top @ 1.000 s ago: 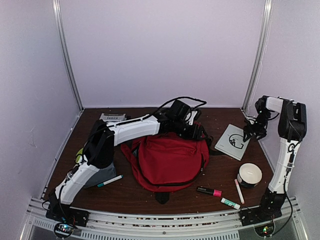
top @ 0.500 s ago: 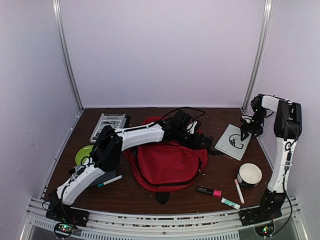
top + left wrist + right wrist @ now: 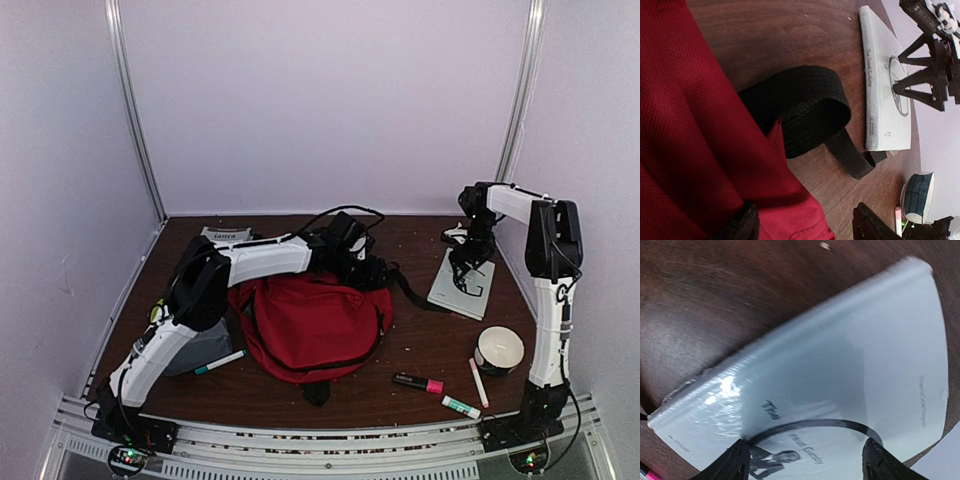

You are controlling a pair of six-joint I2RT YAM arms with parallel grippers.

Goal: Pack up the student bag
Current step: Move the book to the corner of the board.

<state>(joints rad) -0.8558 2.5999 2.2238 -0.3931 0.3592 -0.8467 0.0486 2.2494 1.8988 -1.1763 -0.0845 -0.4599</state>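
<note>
Red student bag [image 3: 305, 325] beside parted left fingers [image 3: 871, 229] | right fingers [image 3: 732, 466] parted over book [image 3: 840, 355]

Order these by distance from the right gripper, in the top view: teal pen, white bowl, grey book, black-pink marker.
1. grey book, right under the right gripper
2. white bowl, front right
3. black-pink marker, front centre
4. teal pen, far left

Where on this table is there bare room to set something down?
Bare wood lies between the student bag, the book and the bowl, and along the near edge between the pen and the markers. Crowded: bowl and markers front right; pouch and pen front left.
</note>
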